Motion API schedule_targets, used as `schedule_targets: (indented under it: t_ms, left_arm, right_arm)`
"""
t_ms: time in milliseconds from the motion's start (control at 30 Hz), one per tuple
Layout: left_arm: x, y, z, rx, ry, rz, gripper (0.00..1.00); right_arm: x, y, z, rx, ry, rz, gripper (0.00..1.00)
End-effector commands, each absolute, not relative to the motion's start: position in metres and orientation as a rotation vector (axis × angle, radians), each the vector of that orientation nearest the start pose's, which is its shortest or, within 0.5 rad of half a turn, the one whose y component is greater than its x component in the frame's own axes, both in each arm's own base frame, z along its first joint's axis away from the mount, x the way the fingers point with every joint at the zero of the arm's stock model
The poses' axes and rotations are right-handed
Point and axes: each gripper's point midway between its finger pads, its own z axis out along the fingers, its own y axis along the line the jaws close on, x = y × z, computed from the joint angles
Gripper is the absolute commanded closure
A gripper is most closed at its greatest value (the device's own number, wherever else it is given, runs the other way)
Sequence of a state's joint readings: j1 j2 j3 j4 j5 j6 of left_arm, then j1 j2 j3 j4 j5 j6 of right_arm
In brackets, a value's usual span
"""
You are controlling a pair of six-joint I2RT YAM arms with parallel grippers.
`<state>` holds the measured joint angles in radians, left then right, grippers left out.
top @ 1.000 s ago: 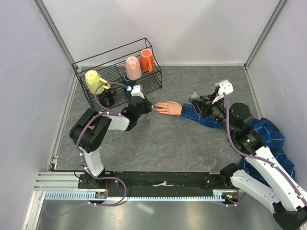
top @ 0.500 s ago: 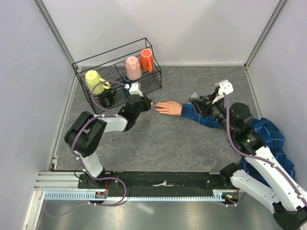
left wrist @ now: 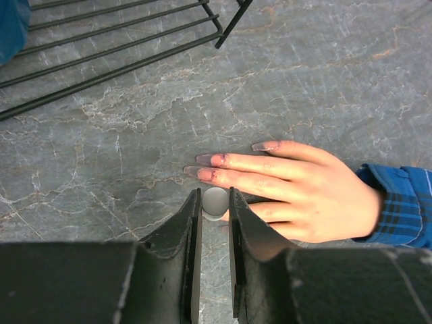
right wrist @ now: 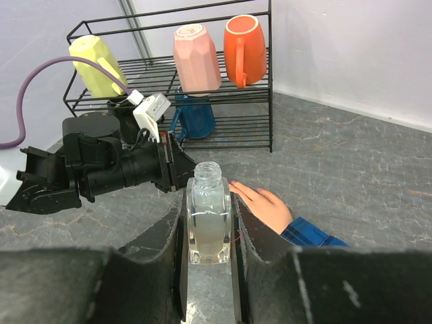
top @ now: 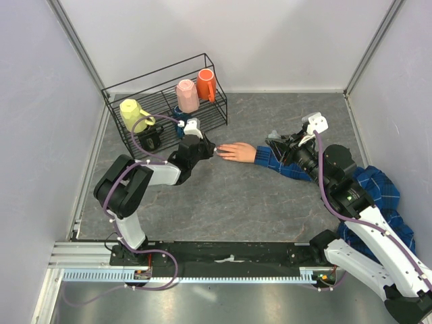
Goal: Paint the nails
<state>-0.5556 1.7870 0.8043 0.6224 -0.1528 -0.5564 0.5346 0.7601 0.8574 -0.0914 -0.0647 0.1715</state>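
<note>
At mid-table, the fake hand lies flat, and its purplish nails point left. Your left gripper is pinched narrowly on a small round grey object, just beside the fingertips. To the right, your right gripper is clamped on the upright clear bottle.

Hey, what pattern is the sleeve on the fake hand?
Blue plaid. The sleeve shows best in the left wrist view, right behind the fake hand.
</note>
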Motion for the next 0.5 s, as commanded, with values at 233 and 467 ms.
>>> schedule_targets:
  t_ms: [233, 467]
  left_arm:
    - [0.4262, -0.2571, 0.0858, -0.136, 1.938, -0.621, 0.98]
    - [0.4301, -0.2578, 0.0891, -0.131, 1.929, -0.613, 0.98]
  right_arm:
    - [0.2597, 0.1797, 0.3509, -0.342, 1.514, 0.631, 1.00]
    - [0.2600, 0.1794, 0.3517, -0.339, 1.512, 0.631, 1.00]
